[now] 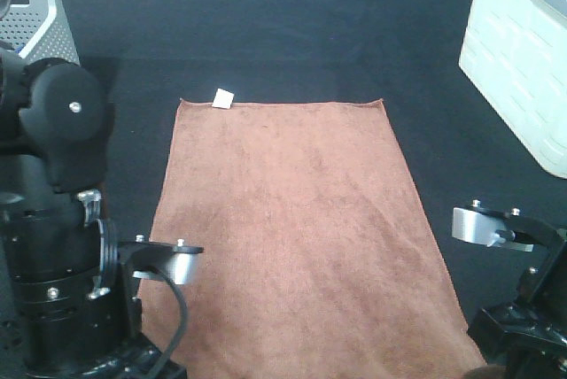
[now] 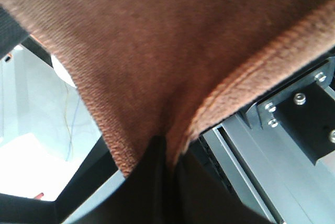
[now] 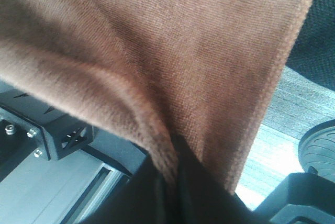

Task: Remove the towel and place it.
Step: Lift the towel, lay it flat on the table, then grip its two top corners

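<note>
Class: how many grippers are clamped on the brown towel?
2. The left gripper pinches one stitched edge of the towel, the right gripper another; overhead, both pinches are hidden.

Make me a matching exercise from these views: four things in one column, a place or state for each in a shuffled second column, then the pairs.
1. towel
2. white tag
3. grey perforated basket
4. left pincer

A. shut on the towel's edge
B. far left corner of the high view
C. spread out over the dark mat
D. at the towel's far edge, near its left corner

Pairs: 1-C, 2-D, 3-B, 4-A
</note>
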`<action>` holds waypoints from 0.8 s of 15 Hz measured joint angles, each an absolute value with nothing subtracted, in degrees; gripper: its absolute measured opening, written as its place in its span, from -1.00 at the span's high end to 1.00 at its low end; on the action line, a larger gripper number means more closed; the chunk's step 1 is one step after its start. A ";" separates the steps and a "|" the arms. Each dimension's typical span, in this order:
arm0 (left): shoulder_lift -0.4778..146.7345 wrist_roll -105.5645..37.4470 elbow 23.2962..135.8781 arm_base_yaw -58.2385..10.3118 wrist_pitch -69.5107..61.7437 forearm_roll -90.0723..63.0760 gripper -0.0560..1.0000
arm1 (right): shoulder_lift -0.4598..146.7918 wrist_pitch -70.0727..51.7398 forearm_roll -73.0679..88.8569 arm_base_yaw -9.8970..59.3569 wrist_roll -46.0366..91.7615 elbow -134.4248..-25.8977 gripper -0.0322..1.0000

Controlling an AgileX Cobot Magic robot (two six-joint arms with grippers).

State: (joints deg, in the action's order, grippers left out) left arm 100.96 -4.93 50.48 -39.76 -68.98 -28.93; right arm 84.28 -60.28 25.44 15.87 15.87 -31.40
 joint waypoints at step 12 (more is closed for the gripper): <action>101.07 -2.41 51.34 -45.84 -68.12 -29.51 -0.88 | 84.28 -58.90 30.19 15.81 16.56 -31.40 -0.56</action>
State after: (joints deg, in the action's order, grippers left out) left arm 101.07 -2.41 51.34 -45.84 -68.12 -29.51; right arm 84.28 -58.90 30.19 15.81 16.56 -31.40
